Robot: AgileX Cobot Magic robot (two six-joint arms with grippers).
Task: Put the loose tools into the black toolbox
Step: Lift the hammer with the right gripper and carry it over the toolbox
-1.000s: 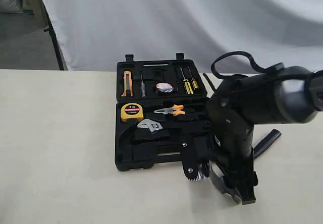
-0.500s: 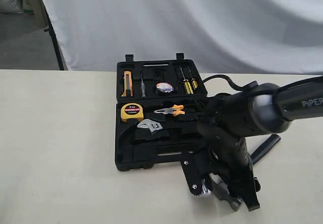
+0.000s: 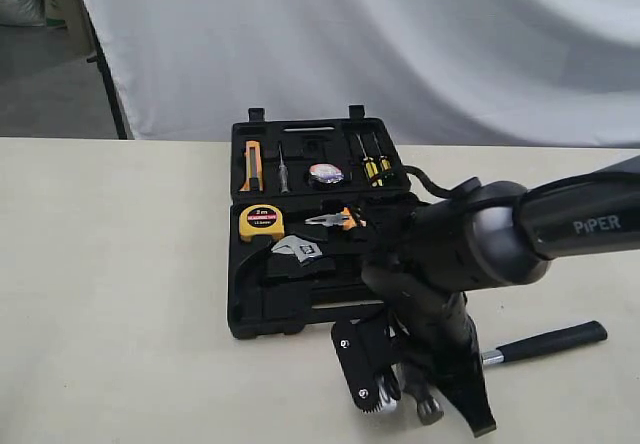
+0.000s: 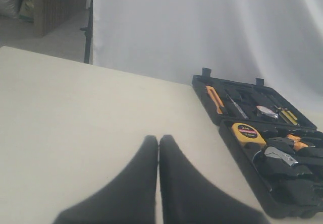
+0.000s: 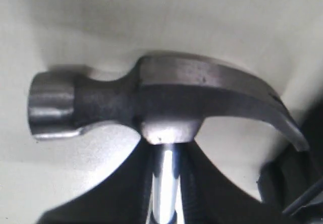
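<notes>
The steel claw hammer (image 5: 151,100) is held by its shiny shaft just below the head, with my right gripper (image 5: 165,151) shut on it. In the exterior view that gripper (image 3: 415,392) hangs low over the table in front of the black toolbox (image 3: 262,304), and the hammer's black handle (image 3: 548,342) points right. The toolbox lies open. Its near half holds the silver-headed wrench (image 3: 298,250) and its far half holds the tape roll (image 3: 324,173). My left gripper (image 4: 159,139) is shut and empty over bare table, left of the toolbox (image 4: 246,167).
A yellow tape measure (image 3: 261,222) and orange-handled pliers (image 3: 340,218) sit in the toolbox's near half. An orange utility knife (image 3: 250,164) and yellow screwdrivers (image 3: 372,169) fill the far half. A white cloth hangs behind the table.
My right arm has shifted left along the toolbox's front and turned the hammer, so its handle now lies nearly level, pointing right. The left gripper's earlier state is not shown.
</notes>
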